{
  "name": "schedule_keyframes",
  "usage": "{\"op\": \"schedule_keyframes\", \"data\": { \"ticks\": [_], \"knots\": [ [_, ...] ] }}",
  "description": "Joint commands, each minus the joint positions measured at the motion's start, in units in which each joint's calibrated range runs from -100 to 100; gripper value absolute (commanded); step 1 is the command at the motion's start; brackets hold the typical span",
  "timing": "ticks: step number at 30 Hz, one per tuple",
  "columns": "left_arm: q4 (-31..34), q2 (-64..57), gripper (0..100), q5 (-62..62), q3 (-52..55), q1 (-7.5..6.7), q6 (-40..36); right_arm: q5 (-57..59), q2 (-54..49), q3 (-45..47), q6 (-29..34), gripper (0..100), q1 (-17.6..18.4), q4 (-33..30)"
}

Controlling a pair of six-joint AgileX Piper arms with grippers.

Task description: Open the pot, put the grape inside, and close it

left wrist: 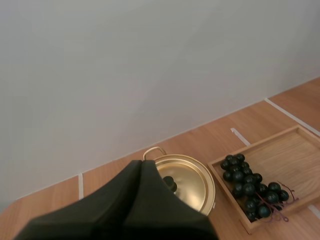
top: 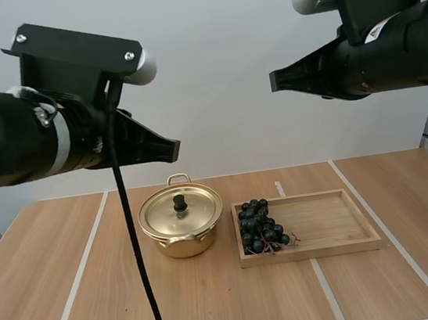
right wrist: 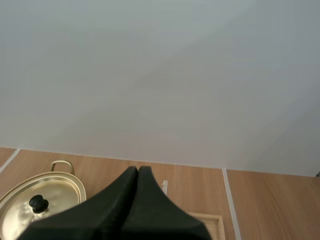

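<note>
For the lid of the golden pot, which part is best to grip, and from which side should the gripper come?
Probably the black knob at the middle of the lid, approached from straight above. It stands upright and looks narrow enough to pinch, while the lid is a shallow, smooth dome whose rim sits flat on the pot, leaving no edge to catch.

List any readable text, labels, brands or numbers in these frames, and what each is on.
No text can be read in any view.
pot: plain gold metal with a black knob, no mark or brand.
wooden tray and grapes: no label.
table: only pale stripes, no writing.
left gripper and right gripper: plain black, both shut, no lettering.
</note>
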Motion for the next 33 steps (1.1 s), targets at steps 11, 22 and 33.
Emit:
{"op": "schedule_keyframes", "data": {
  "ticks": [11,22,33],
  "knots": [
    [0.26,22.59,0,0.45,-1.07,0.08,2.99,2.08,16.2,-3.69,-0.31,0,0.06,1.23],
    [0.26,29.11,0,-0.69,-1.07,0.08,2.99,4.6,21.89,-3.45,-7.89,0,0.06,1.47],
    [0.68,29.11,0,-2.4,-1.07,0.08,8.91,3.93,21.76,-3.45,-9.61,0,0.06,0.84]
  ]
}}
